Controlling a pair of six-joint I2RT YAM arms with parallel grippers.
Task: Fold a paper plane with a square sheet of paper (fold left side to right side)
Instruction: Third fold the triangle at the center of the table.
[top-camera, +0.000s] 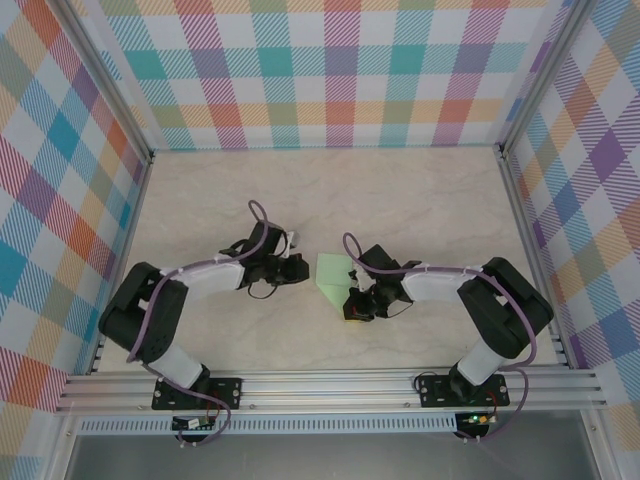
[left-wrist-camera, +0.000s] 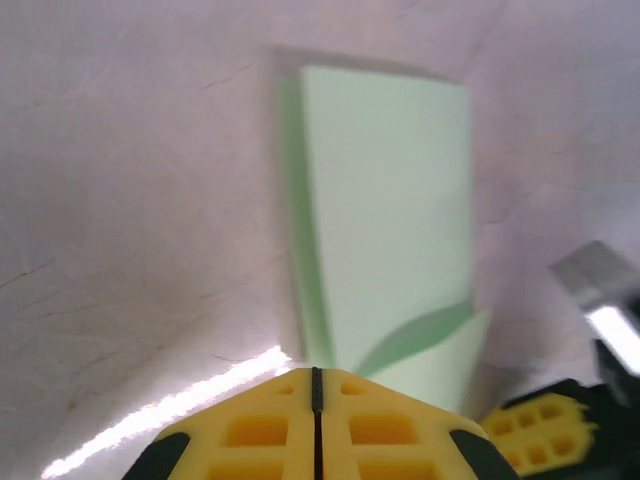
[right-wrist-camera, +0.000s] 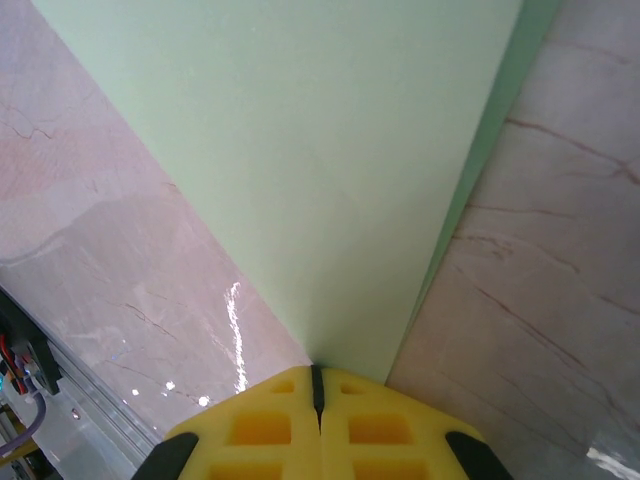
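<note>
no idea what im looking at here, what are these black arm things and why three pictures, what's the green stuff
These are two robot arms bolted at the near edge of a marble-look table, inside a booth with checked walls. The overhead picture comes from a fixed camera above and behind them. The other two come from small cameras on each arm's wrist, looking past the yellow fingertips.

The green stuff is a sheet of pale green paper, already folded over, lying on the table between the arms. They are folding it toward a paper plane.

The right tool is shut, its tips at the near edge of the paper, which runs under them. It looks pinched or pressed down; I can't tell which. The left tool is just starting to open, sitting just short of the paper and holding nothing that I can see.
</note>
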